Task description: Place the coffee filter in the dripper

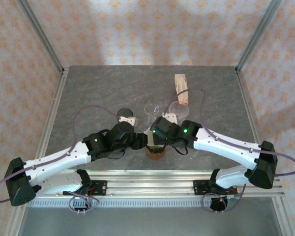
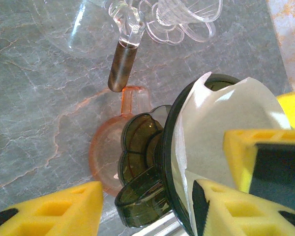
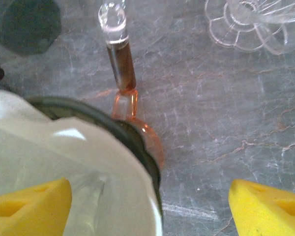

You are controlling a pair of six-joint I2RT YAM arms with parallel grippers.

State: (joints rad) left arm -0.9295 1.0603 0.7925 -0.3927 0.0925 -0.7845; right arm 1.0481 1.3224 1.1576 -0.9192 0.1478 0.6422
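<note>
White paper coffee filter [image 2: 226,118] sitting inside dark green dripper [image 2: 142,142], dripper on orange cup [image 2: 105,157], left gripper [image 2: 145,196] half spread astride dripper's rim without clasping it, right gripper [image 3: 147,189] spread wide, empty, one finger over filter

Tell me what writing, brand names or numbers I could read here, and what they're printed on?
None. No word, number or label can be read on the dark dripper, the white paper filter or the clear dripper.
The tan packet at the back of the table is too small to show any print.
</note>
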